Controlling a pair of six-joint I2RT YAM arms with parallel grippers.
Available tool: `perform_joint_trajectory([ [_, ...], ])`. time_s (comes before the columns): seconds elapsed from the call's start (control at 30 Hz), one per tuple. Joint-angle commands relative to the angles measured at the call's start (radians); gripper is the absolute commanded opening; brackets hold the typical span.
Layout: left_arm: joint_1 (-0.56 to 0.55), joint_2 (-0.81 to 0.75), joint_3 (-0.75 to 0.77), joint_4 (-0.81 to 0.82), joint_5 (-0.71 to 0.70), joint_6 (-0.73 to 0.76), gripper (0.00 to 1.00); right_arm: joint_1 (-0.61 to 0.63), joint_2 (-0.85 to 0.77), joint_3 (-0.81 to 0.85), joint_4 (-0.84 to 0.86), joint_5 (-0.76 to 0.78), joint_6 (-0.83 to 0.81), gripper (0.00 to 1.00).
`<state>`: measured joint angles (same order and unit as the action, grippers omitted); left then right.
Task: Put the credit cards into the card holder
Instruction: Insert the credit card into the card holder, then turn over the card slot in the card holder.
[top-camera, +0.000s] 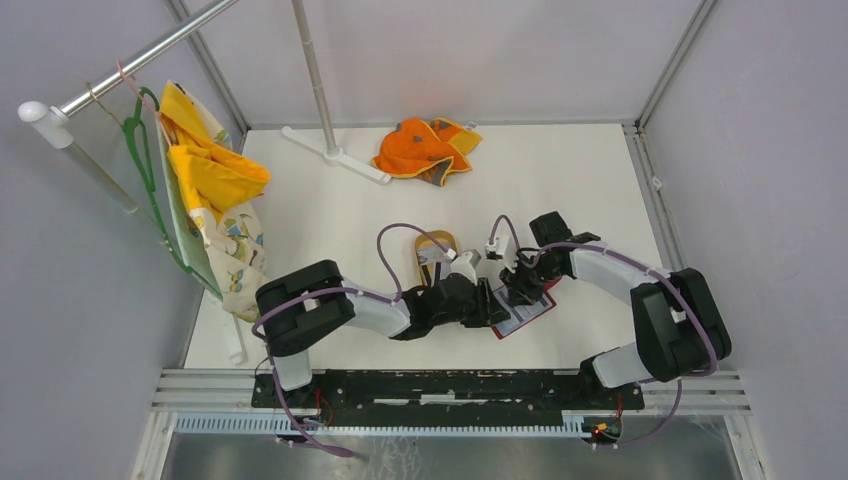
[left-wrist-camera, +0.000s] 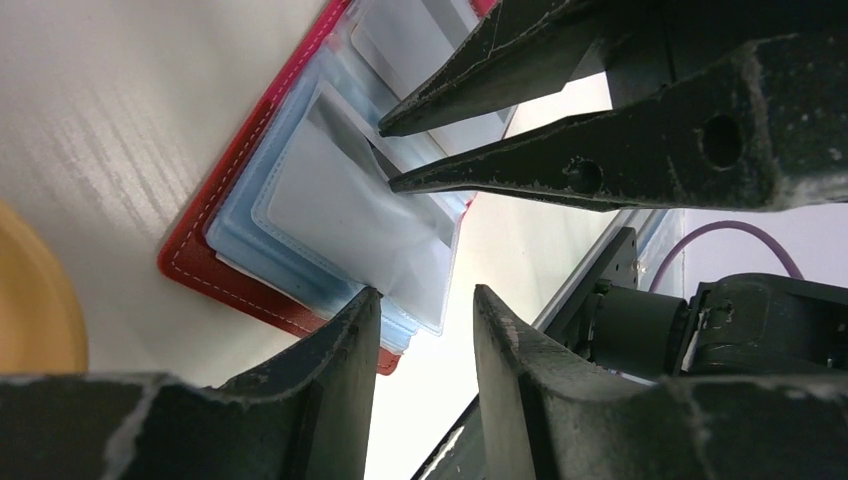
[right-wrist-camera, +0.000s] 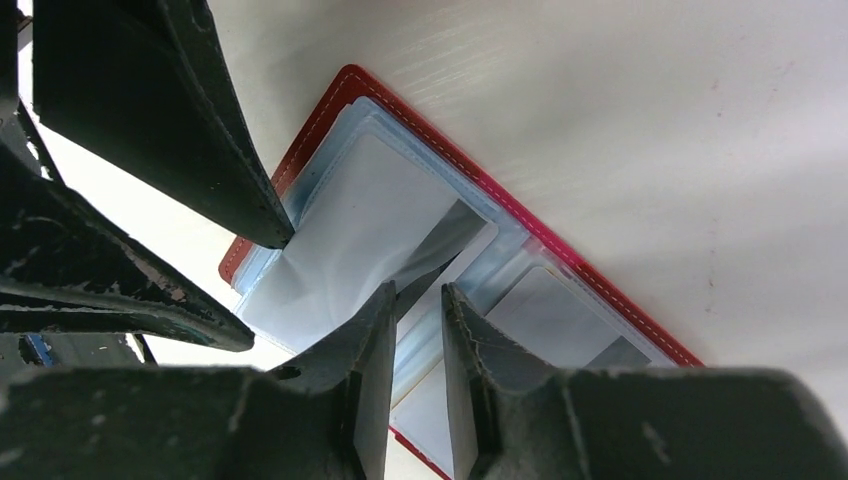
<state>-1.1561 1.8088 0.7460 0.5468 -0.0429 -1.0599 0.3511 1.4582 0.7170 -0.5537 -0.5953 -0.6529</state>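
Note:
The red card holder (top-camera: 532, 316) lies open on the table, its pale blue-grey sleeves facing up. Both grippers meet over it. In the left wrist view my left gripper (left-wrist-camera: 425, 300) is open and empty; one fingertip (left-wrist-camera: 365, 300) touches the near edge of the sleeves (left-wrist-camera: 330, 200). My right gripper (right-wrist-camera: 418, 292) has its jaws a little apart, tips at a lifted clear sleeve (right-wrist-camera: 360, 210), with nothing seen clamped. A grey-white card (right-wrist-camera: 560, 315) sits in a pocket. A pale card-like thing (top-camera: 432, 262) lies in the tray.
A tan oval tray (top-camera: 445, 238) stands just behind the left gripper, its edge in the left wrist view (left-wrist-camera: 30, 300). An orange cloth (top-camera: 425, 150) lies at the back. A rack with a hanger and yellow cloth (top-camera: 205, 170) stands at the left. A white pole base (top-camera: 335, 155) is behind.

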Motion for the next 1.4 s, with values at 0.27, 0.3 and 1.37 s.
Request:
perform_joint_trajectory([
  [0.27,0.003,-0.001,0.066,0.068,-0.032,0.039,0.47,-0.033,-0.068,0.002,-0.004,-0.047,0.011,0.33],
  [0.3,0.003,0.002,0.070,0.069,-0.033,0.039,0.48,-0.040,-0.079,0.000,0.002,-0.044,0.017,0.33],
  [1.37,-0.056,-0.139,-0.017,-0.046,-0.151,0.155,0.21,-0.109,-0.089,0.008,-0.069,0.067,-0.072,0.11],
])
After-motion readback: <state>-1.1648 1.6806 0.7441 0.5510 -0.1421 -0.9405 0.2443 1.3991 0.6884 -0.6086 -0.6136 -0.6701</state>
